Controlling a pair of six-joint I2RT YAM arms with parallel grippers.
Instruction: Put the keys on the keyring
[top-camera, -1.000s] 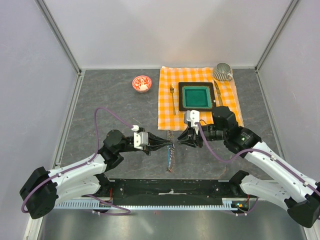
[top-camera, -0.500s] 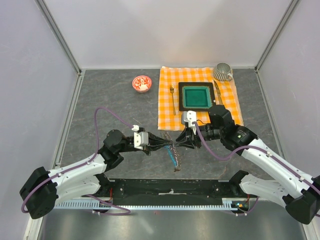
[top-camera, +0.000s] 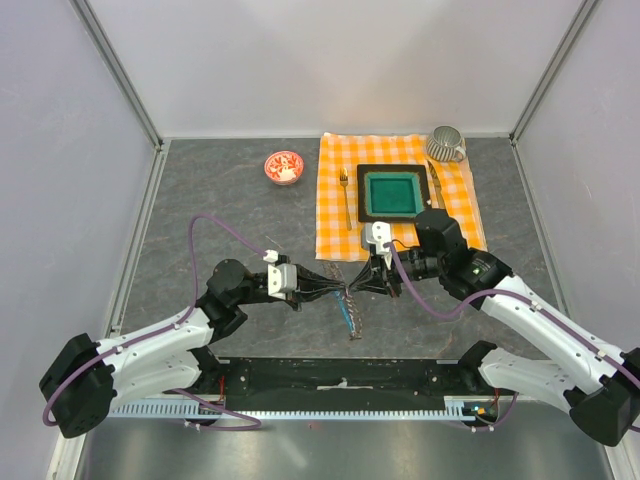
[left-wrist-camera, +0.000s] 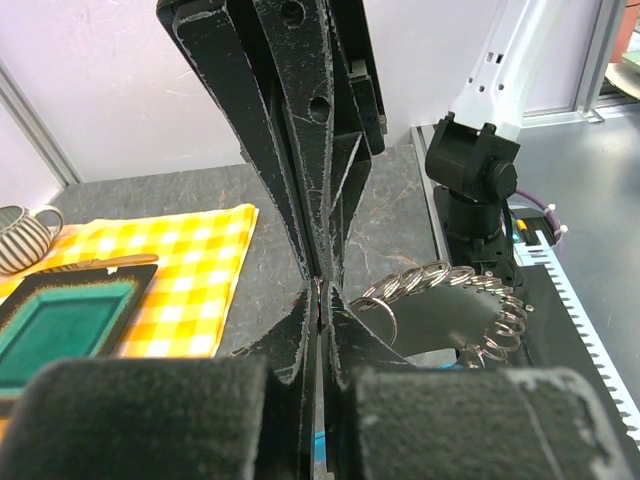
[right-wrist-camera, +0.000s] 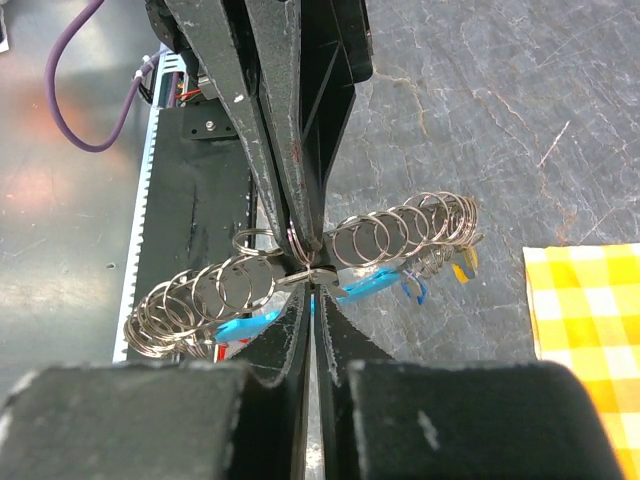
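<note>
Keyring, coiled silver wire loops, curved cyan plastic piece

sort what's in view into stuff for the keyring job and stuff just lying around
For the job:
- keyring, a chain of wire loops
- keys, yellow tag showing
- left end effector and right end effector, both pinched on the keyring

Lying about:
- red-and-white bowl
- checked cloth
- fork
- knife
- green square dish
- striped mug
</note>
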